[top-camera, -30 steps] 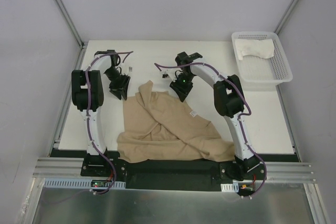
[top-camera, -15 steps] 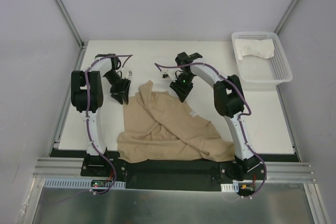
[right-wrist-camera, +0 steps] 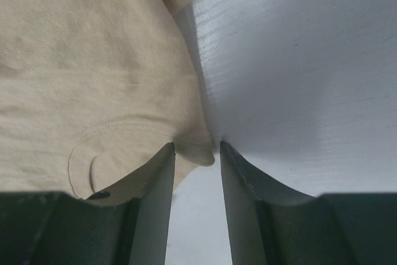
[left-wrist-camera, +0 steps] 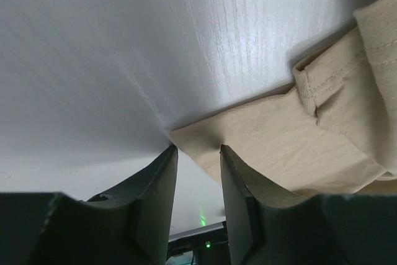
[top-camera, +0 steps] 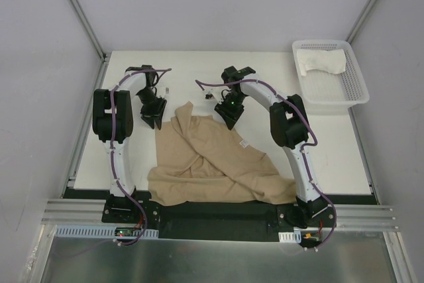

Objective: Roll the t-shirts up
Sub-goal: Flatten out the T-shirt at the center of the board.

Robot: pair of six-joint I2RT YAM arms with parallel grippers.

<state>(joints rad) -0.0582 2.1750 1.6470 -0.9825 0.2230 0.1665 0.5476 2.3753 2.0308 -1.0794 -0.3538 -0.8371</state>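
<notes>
White tabletop (top-camera: 331,144) inside grey walls. Tan t-shirt (top-camera: 212,157) lies crumpled, its far corners reaching each gripper's jaws, likely for pulling it flat before rolling. Left gripper (left-wrist-camera: 196,148) jaws stand parted, a corner at their tips. Right gripper (right-wrist-camera: 197,146) straddles a hem; whether it is pinching cannot be told.

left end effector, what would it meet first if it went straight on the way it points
Probably the tan t-shirt: its corner lies just ahead of the open left end effector, with the table under it.
</notes>
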